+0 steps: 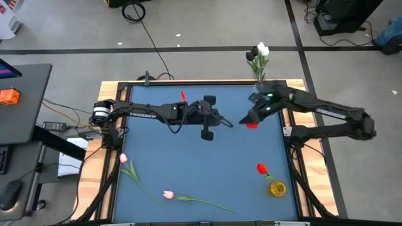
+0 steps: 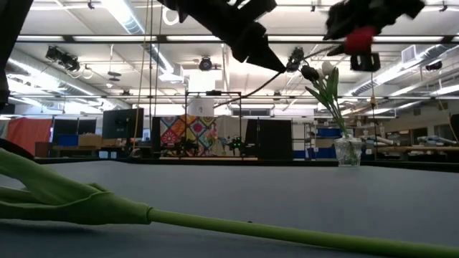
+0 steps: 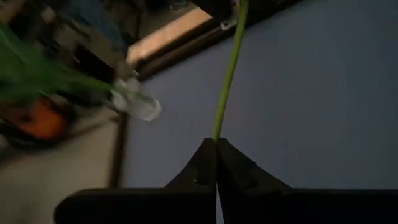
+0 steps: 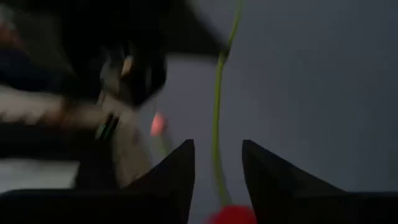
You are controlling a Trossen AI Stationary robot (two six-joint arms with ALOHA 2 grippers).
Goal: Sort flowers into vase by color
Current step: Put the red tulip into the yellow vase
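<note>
Left gripper [image 3: 216,144] clamped shut on thin green stem of red tulip [image 1: 252,125], held mid-air over table [image 1: 188,163]. Right gripper [image 4: 217,149] parted around same stem, red head just below. Pink tulips [image 1: 168,195] lay near front-left edge.

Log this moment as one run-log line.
left gripper: shut on thin green stem of red tulip | right gripper: open around stem | phase: mid-air handover
</note>
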